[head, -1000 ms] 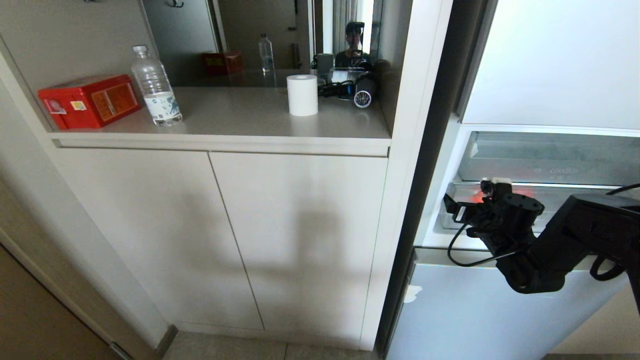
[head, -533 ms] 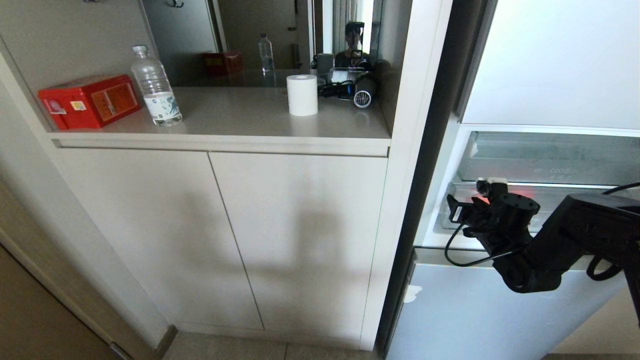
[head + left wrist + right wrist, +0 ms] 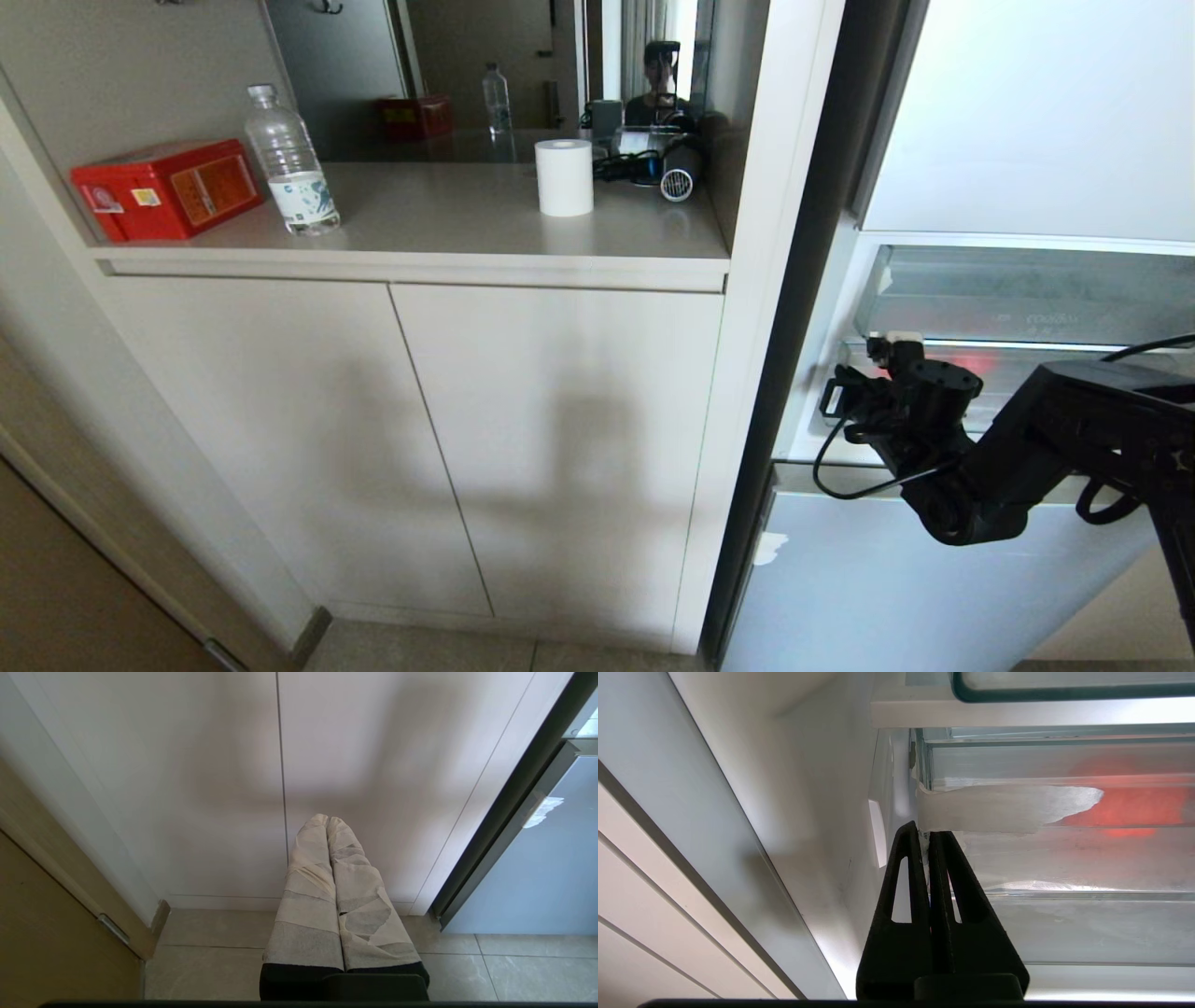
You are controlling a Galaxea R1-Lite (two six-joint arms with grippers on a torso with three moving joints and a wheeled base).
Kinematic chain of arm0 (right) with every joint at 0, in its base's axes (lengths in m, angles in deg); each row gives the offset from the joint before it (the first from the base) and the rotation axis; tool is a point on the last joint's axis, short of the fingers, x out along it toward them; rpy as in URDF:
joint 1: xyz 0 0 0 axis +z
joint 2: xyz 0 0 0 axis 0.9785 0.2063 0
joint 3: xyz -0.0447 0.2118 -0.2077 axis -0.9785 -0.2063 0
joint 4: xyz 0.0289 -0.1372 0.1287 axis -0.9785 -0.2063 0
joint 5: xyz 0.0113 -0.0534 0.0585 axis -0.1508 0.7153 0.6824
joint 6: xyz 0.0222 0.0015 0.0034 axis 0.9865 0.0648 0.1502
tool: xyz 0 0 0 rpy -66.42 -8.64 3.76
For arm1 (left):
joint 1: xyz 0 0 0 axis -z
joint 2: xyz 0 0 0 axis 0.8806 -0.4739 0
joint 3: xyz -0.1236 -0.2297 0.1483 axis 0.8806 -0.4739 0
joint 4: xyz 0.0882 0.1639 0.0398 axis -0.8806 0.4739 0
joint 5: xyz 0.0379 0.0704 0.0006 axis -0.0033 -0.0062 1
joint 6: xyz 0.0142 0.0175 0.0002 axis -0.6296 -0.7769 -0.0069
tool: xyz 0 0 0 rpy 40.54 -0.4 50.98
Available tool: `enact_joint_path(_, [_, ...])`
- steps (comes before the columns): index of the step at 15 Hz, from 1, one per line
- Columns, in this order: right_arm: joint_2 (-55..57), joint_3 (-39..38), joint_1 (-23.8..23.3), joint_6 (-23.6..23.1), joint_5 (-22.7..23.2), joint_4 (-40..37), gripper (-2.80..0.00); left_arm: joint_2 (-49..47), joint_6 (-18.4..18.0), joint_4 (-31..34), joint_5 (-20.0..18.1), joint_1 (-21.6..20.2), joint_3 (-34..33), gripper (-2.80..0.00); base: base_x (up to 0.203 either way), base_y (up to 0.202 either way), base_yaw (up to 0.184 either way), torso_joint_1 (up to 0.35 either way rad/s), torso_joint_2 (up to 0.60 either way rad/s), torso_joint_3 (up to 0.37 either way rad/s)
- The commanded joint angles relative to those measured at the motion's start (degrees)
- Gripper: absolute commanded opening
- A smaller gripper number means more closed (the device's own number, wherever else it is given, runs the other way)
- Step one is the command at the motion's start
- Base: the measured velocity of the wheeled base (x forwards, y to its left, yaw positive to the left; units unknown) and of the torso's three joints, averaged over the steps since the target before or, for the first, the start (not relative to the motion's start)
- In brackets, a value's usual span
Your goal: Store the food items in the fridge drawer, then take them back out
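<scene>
Fridge drawer point(image 3: 1064, 858) pushed in, red-orange food item point(image 3: 1129, 807) blurred behind its clear wall. Right gripper point(image 3: 928, 835) pinched together at the drawer's left corner, nothing visibly caught. Likely trouble: slipping off the edge when pulling. Left gripper point(image 3: 328, 820) closed, parked low by the cabinet.

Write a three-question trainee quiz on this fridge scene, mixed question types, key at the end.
1. True or false: the right gripper is shut at the end of the clear fridge drawer.
2. Multiple choice: which thing stands on the counter between the water bottle and the hair dryer? A) white paper roll B) green mug C) blue plate
3. Fill in: a blurred ____ glow shows through the drawer's wall.

Key: 1 true; 2 A; 3 red
</scene>
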Motion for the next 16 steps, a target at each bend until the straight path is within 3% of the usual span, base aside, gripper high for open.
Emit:
enact_joint_path(1, [-0.22, -0.57, -0.02, 0.06, 0.02, 0.61, -2.8, -0.09, 0.0, 0.03, 0.02, -0.04, -0.01, -2.8, 0.0, 0.0, 0.0, 0.0, 0.0, 0.0])
enact_joint_path(7, [-5.04, -9.26, 0.02, 0.39, -0.35, 1.54, -2.8, -0.09, 0.09, 0.03, 0.02, -0.04, -0.01, -2.8, 0.0, 0.0, 0.0, 0.0, 0.0, 0.0])
enact_joint_path(12, [-11.42, -25.56, 0.07, 0.37, -1.18, 8.23, -2.8, -0.09, 0.01, 0.03, 0.02, -0.04, -0.01, -2.8, 0.0, 0.0, 0.0, 0.0, 0.0, 0.0])
enact_joint_path(16, [-18.22, -40.24, 0.07, 1.04, -1.24, 9.11, -2.8, -0.09, 0.07, 0.03, 0.02, -0.04, -0.01, -2.8, 0.0, 0.0, 0.0, 0.0, 0.0, 0.0])
